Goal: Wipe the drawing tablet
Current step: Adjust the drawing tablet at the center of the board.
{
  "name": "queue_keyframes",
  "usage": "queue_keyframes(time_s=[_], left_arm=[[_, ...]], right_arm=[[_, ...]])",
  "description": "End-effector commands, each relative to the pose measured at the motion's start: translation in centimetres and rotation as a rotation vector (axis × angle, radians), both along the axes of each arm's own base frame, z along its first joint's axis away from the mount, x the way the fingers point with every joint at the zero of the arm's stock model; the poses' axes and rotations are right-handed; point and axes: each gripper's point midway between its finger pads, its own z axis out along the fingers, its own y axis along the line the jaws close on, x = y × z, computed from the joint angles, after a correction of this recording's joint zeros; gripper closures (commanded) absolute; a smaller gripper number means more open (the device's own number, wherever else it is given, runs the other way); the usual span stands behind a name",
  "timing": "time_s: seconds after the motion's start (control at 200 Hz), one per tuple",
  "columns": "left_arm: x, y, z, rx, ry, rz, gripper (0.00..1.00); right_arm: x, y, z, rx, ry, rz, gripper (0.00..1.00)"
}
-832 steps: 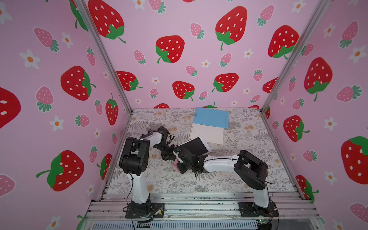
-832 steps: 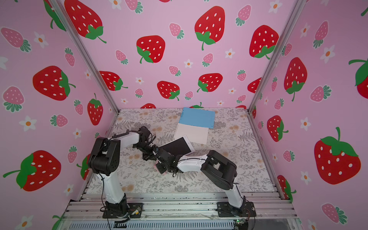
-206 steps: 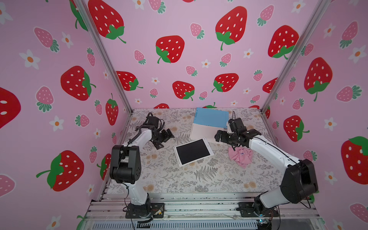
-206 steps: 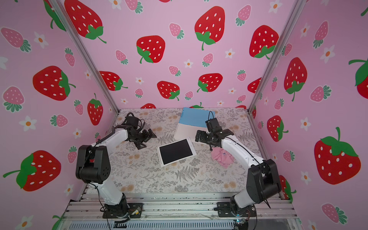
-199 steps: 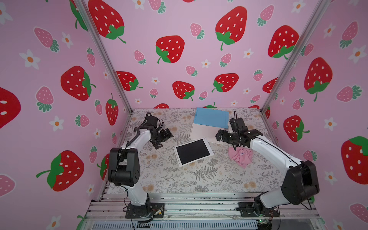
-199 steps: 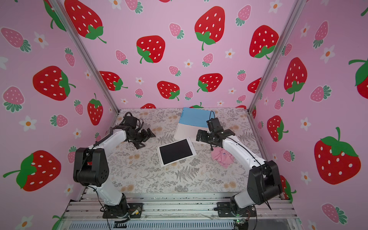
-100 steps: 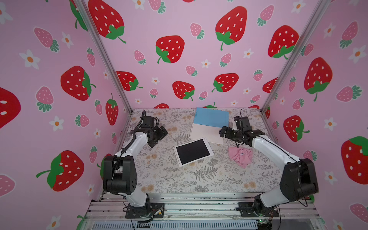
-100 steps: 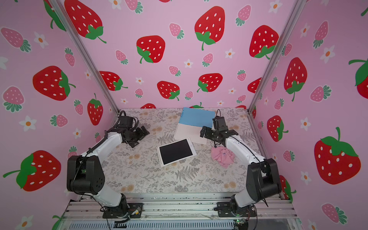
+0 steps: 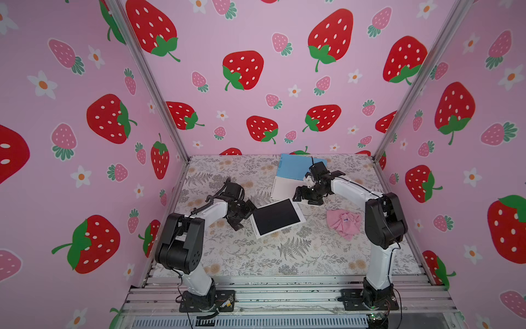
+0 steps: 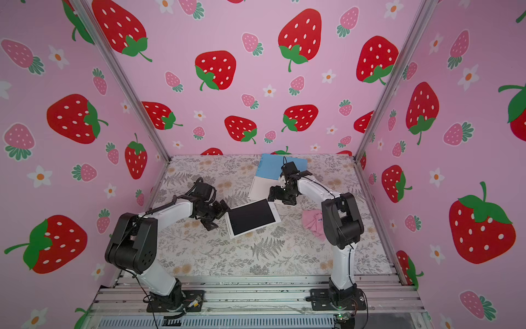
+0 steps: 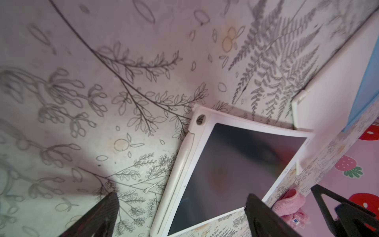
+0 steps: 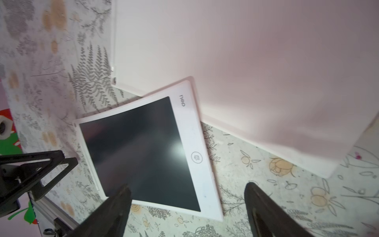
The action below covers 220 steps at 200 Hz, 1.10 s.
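Observation:
The drawing tablet (image 9: pixel 276 218) (image 10: pixel 252 218), white-framed with a blank dark screen, lies flat and slightly turned mid-table. My left gripper (image 9: pixel 244 215) (image 10: pixel 217 215) is open just off its left edge; the left wrist view shows the tablet (image 11: pixel 235 164) ahead of the spread jaws (image 11: pixel 182 196). My right gripper (image 9: pixel 306 199) (image 10: pixel 280 198) is open by the tablet's back right corner, holding nothing. In the right wrist view the tablet (image 12: pixel 139 153) lies before the fingers (image 12: pixel 187 185). A crumpled pink cloth (image 9: pixel 343 223) (image 10: pixel 311 220) (image 11: pixel 289 203) rests on the table to the tablet's right, untouched.
A white sheet (image 9: pixel 284 188) (image 10: pixel 259 188) (image 12: pixel 246 71) lies behind the tablet, its near edge touching the tablet's back corner. A blue sheet (image 9: pixel 296 168) (image 10: pixel 270 168) overlaps it at the back wall. Pink strawberry walls enclose three sides of the floral table (image 9: pixel 256 250).
Both grippers have opened and moved apart by the tablet: the left gripper to its left edge, the right gripper to its back right corner. The tablet has shifted slightly, and the cloth has moved from its left end to its right.

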Motion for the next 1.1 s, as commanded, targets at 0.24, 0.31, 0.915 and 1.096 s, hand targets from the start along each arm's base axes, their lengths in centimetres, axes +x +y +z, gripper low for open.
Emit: queue_keyframes(time_s=[0.24, 0.31, 0.915, 1.096], left_arm=[[0.6, -1.2, -1.3, -0.052, 0.087, 0.023, 0.03], [0.5, -1.2, -1.6, -0.046, 0.114, 0.020, 0.03], [0.2, -2.4, -3.5, -0.083, 0.183, 0.007, 0.03], [0.5, -2.4, -3.7, -0.065, 0.183, -0.010, 0.04]], right_arm=[[-1.8, 0.7, -2.5, 0.126, 0.244, 0.117, 0.14], [-1.6, 1.0, -2.8, 0.144, 0.267, 0.138, 0.15], [-2.3, 4.5, -3.1, 0.370, 0.376, 0.227, 0.20], [-3.0, 5.2, -1.5, 0.456, 0.379, 0.261, 0.25]])
